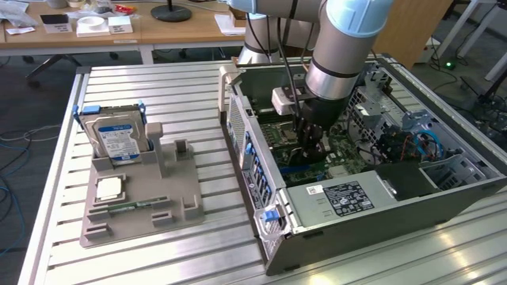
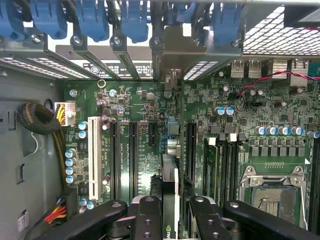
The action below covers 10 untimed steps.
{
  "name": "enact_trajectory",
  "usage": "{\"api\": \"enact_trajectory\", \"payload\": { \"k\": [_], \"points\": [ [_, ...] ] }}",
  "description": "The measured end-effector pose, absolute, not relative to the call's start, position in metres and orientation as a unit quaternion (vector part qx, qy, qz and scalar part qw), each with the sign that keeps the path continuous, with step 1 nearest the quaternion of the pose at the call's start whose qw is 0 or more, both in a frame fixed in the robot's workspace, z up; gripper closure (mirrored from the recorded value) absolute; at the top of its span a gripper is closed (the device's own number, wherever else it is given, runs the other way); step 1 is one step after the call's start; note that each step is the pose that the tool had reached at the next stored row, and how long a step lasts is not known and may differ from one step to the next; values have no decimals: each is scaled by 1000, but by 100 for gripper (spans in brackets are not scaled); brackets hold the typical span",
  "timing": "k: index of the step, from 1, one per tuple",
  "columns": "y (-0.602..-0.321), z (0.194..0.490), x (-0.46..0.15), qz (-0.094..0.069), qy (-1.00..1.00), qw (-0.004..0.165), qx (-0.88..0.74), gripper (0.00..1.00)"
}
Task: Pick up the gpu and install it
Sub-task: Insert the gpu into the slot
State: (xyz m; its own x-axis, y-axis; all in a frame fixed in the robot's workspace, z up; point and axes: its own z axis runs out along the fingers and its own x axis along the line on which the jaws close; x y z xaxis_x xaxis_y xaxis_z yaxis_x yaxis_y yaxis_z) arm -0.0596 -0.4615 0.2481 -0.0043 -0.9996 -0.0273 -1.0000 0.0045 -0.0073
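Inside the open computer case (image 1: 380,233) on the slatted table (image 1: 158,89), the gripper (image 2: 172,212) has its jaws clamped on the gpu (image 2: 170,177), edge-on above black expansion slots (image 2: 132,155), blue latches (image 2: 135,20) beyond.

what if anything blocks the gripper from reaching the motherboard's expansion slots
Probably nothing. The gripper, jaws shut on the gpu, hangs inside the open case right above the motherboard, and no cable or card crosses the black expansion slots below it.
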Motion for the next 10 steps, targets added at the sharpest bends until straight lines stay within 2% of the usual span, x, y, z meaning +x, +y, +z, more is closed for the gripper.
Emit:
{"api": "enact_trajectory", "payload": {
  "k": [10],
  "points": [
    [-461, 248, -60, 1, 707, 19, -707, 74]
  ]
}}
